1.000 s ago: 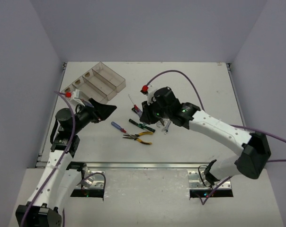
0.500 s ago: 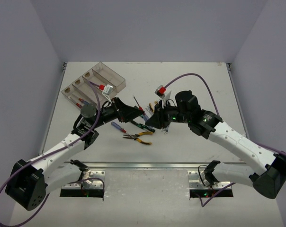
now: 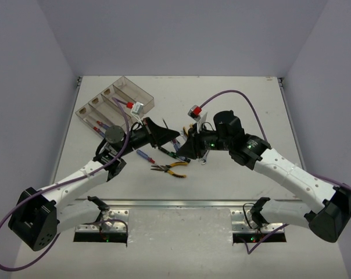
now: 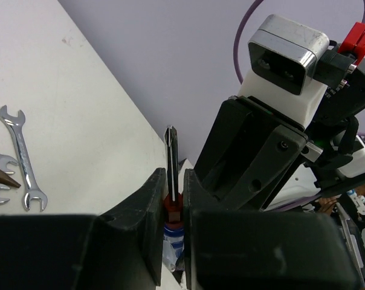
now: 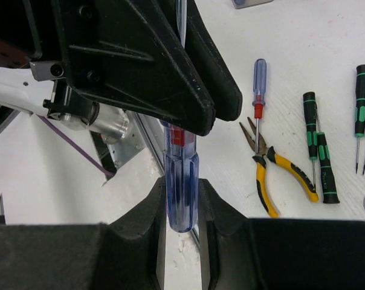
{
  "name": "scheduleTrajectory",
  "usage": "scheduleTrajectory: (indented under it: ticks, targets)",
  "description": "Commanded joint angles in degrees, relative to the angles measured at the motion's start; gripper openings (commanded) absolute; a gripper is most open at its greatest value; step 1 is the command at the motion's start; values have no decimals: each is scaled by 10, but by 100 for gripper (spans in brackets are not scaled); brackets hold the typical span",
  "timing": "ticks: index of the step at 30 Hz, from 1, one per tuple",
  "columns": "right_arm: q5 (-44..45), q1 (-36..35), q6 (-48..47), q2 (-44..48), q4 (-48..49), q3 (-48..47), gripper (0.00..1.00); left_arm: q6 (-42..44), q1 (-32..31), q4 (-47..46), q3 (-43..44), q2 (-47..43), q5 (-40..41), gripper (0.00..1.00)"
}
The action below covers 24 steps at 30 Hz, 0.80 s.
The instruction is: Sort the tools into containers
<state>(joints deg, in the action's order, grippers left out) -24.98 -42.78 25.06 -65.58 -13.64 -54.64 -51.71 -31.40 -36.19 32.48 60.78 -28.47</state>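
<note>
Both pairs of jaws are clamped on one blue screwdriver (image 3: 174,141). From above, the left gripper (image 3: 167,134) and right gripper (image 3: 180,150) meet over the loose tools, and the screwdriver's long axis slants from far-left to near-right. The containers (image 3: 114,99) are four joined bins, with something red at their near-left end.

Left wrist: the fingers (image 4: 134,223) pinch its metal shaft, tip pointing up. One whole wrench (image 4: 19,157) lies beside it.

Right wrist: the fingers (image 5: 153,208) squeeze its handle. On the table (image 5: 315,36) lie a second blue screwdriver (image 5: 258,78), one pair of pliers (image 5: 279,175) and four green-black screwdrivers (image 5: 327,169).
</note>
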Motion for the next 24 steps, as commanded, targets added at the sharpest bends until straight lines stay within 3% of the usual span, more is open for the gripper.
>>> scheduleTrajectory:
  ticks: [1,2,3,4,5,6,9,13,19,24]
  targets:
    - [19,4,2,-9,34,-17,3,2,-7,-22,23,3,6,0]
    - [28,5,3,-7,34,-15,14,7,-6,-6,28,4,15,0]
    - [36,6,5,-3,33,-13,33,15,-6,13,34,4,27,0]
    - [53,7,9,2,27,-11,57,24,-5,53,41,3,43,0]
    - [83,8,11,13,13,-7,88,35,-1,114,60,1,70,0]
    - [130,8,9,25,-1,-5,99,47,7,159,81,0,114,0]
    - [229,10,-7,64,-62,2,99,73,76,377,155,7,219,0]
    - [304,20,-24,73,-93,20,99,80,216,514,202,27,319,0]
    - [352,26,-54,58,-103,47,99,100,366,619,307,136,419,0]
    - [371,28,-55,60,-97,72,99,104,414,641,383,244,475,0]
